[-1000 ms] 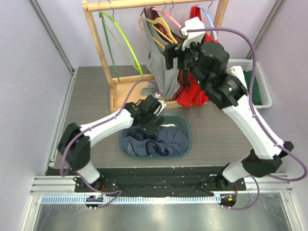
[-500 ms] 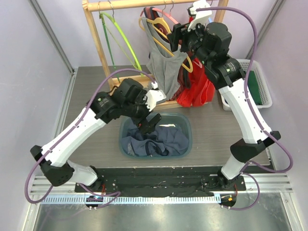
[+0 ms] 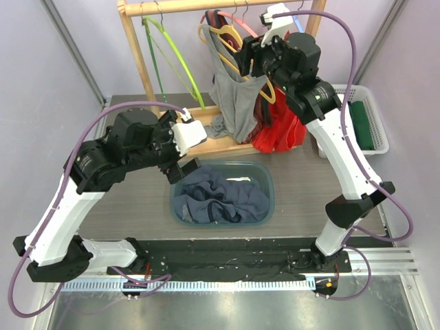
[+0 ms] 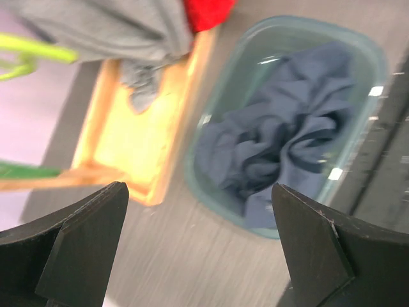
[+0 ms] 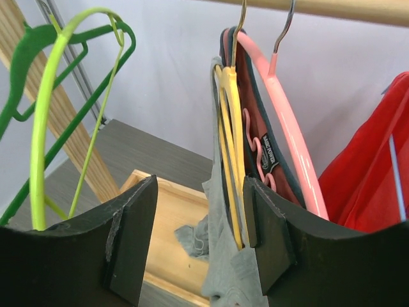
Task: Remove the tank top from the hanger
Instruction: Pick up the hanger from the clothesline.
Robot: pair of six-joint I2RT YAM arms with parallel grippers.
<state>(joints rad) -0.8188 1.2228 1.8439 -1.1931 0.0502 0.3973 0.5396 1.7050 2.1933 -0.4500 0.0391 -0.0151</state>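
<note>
Grey tank top [image 3: 234,103] on yellow hanger [image 5: 231,160] between R end effector [image 5: 200,211] jaws, open, narrowing; L end effector [image 4: 199,198] raised, open.

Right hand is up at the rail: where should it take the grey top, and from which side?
Probably the grey top at its strap over the yellow hanger, coming from the near side: it hangs edge-on to the right hand, which can then straddle the thin fabric.

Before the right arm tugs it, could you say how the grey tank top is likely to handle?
Probably floppy: the grey tank top hangs in loose folds, its hem crumpled near the rack's base. The yellow hanger hangs freely from its hook, so it may swing when pulled.
</note>
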